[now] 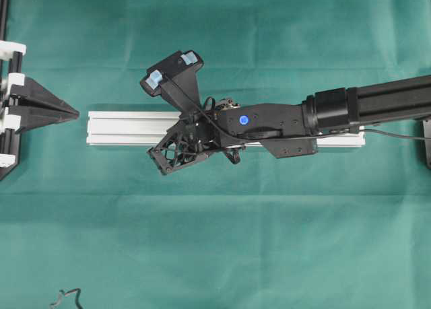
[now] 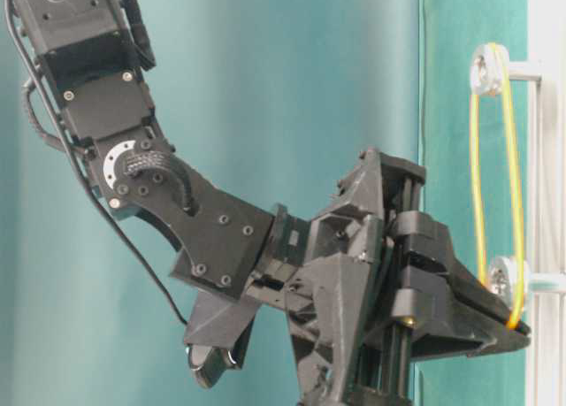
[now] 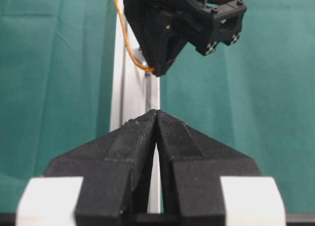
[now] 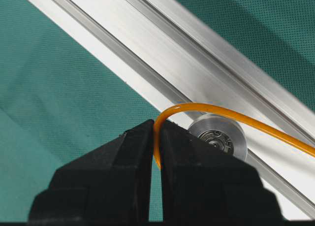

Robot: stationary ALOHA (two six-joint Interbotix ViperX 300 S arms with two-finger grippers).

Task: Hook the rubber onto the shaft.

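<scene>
Black right gripper (image 4: 156, 137) jaws pinch the thin orange rubber band (image 4: 216, 109), stretchy and light. Just beyond its tips sits the silver round shaft (image 4: 219, 136); hold near the loop's end.

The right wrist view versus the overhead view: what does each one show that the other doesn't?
Only the right wrist view shows the orange rubber band pinched between the right gripper's fingers, curving beside a round metal shaft end. Only the overhead view shows the left gripper parked shut at the table's left edge, and a black cord scrap. Both show the silver rail on green cloth.
</scene>
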